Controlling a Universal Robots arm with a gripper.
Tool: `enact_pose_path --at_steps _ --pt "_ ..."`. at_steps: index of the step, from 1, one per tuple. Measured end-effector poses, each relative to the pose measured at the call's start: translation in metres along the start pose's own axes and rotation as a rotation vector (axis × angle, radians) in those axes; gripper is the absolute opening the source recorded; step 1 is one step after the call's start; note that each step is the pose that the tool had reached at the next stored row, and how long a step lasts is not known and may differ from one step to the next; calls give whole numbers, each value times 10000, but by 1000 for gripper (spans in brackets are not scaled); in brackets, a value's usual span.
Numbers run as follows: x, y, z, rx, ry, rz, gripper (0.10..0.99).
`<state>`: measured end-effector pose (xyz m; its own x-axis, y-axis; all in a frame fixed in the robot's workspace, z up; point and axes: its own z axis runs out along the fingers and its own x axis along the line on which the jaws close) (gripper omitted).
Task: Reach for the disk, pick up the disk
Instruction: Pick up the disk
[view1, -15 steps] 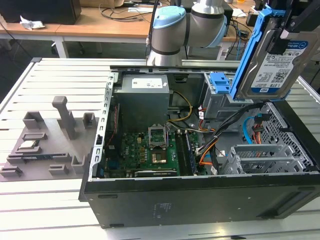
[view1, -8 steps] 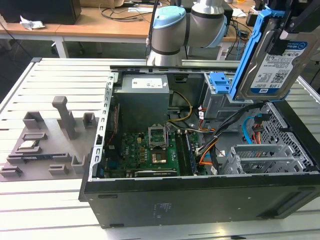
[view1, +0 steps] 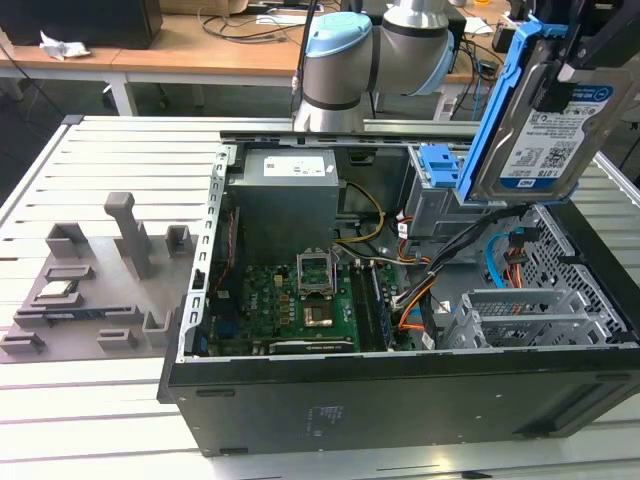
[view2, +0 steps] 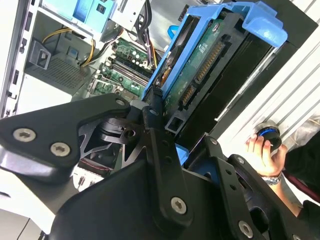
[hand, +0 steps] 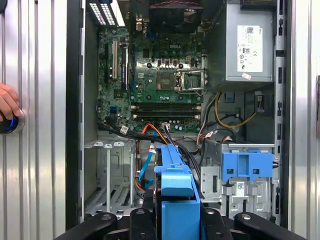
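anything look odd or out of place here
The disk is out of its bay, held tilted in the air above the open computer case by the gripper. Loose cables sprawl across the case's inside.

Ext. view high, oblique, both wrist cams above open case (hand: 75, 125)

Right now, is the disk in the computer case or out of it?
Out. The disk hangs tilted above the open case, held in the end effector, whose fingers clamp its blue bracket.

The arm (view1: 375, 50) is showing silver-grey tube joints with a pale blue cap; the gripper (view2: 160, 125) is showing matte black linkage bars studded with silver screws and pivot pins
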<state>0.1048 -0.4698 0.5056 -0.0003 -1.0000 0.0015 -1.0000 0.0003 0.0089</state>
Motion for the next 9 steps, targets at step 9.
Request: enact_pose_path --at_steps 9 --pt "0 -1 60 0 1 0 365"
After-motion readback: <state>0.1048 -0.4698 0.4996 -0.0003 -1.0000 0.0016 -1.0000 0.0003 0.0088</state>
